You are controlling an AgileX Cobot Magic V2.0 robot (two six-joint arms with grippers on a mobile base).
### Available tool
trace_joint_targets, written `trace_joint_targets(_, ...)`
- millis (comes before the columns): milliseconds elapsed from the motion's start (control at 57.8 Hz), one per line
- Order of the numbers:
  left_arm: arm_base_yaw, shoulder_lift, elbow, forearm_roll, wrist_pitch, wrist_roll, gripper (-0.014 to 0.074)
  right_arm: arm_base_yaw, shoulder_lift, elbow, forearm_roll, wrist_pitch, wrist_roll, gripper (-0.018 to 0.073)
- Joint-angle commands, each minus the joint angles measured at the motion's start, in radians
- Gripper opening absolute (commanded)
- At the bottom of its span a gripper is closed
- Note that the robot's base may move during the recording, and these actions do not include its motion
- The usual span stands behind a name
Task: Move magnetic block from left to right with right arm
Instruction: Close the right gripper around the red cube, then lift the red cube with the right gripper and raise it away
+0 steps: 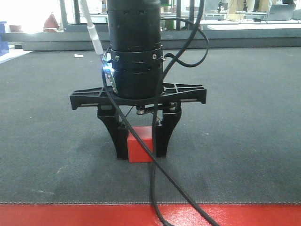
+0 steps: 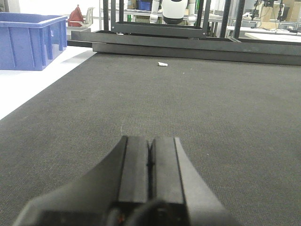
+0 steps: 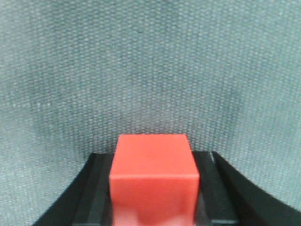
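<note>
From the front camera I see the right gripper (image 1: 141, 149) pointing straight down at the dark mat (image 1: 244, 141). Its two black fingers (image 1: 117, 136) stand on each side of the magnetic block (image 1: 140, 143) and touch it. The gap between them is narrow, only as wide as the block, so the gripper is holding it. The little red block seems to sit on the mat, near the middle of the picture. It is a bit back from the shiny red table edge (image 1: 70, 215). A black cable (image 1: 155, 188) hangs down in front of the block and crosses the red edge. A tiny white scrap (image 1: 78, 56) lies far back on the mat.

From the left wrist camera I see the left gripper (image 2: 149, 165). Its fingers are pressed tight together with nothing in between. The mat stretches out in front of it. A blue bin (image 2: 30, 40) stands off to the left on a white surface, and the white scrap (image 2: 162, 64) lies far ahead.

From the right wrist camera the magnetic block (image 3: 153, 174) fills the bottom middle. It is snug between the dark fingers (image 3: 91, 197) of the right gripper (image 3: 153, 202). I see the mat all around it. I cannot tell from here if the block touches the mat.
</note>
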Motion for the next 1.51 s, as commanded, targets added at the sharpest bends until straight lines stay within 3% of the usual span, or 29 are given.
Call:
trace_joint_targets(0,0.002,-0.013,0.007,-0.003,-0.080,-0.007,-0.0126,-0.005,-0.070,-0.033,-0.003,0.010,-0.002,0.0234)
trace_joint_targets(156,0.002,-0.013,0.007,-0.003,-0.080,-0.007,-0.0126,-0.005,-0.119,-0.019,-0.018,-0.004,-0.056,0.0234)
trace_joint_targets(484,0.002,-0.013,0.007,-0.003,-0.080,-0.007,-0.0126,-0.078,-0.327,0.183,-0.023,-0.194,-0.346,0.0234)
trace_joint_targets(709,0.002,-0.013,0.007,-0.003,-0.080,-0.007,-0.0126,-0.247,-0.557,0.463,0.033,-0.396,-0.666,0.0234)
trace_joint_targets(865,0.002,-0.013,0.007,-0.003,-0.080,-0.007,-0.0126,-0.409,-0.714,0.634,0.064,-0.540,-0.799,0.0234)
trace_joint_targets(952,0.002,-0.013,0.007,-0.003,-0.080,-0.007,-0.0126,-0.512,-0.805,0.717,0.064,-0.624,-0.827,0.0234)
trace_joint_targets(1159,0.002,-0.013,0.007,-0.003,-0.080,-0.007,-0.0126,-0.678,-0.989,0.886,0.064,-0.850,-0.827,0.0234)
trace_joint_targets(1488,0.002,-0.013,0.007,-0.003,-0.080,-0.007,-0.0126,-0.708,-1.302,1.140,0.063,-1.150,-0.827,0.0234)
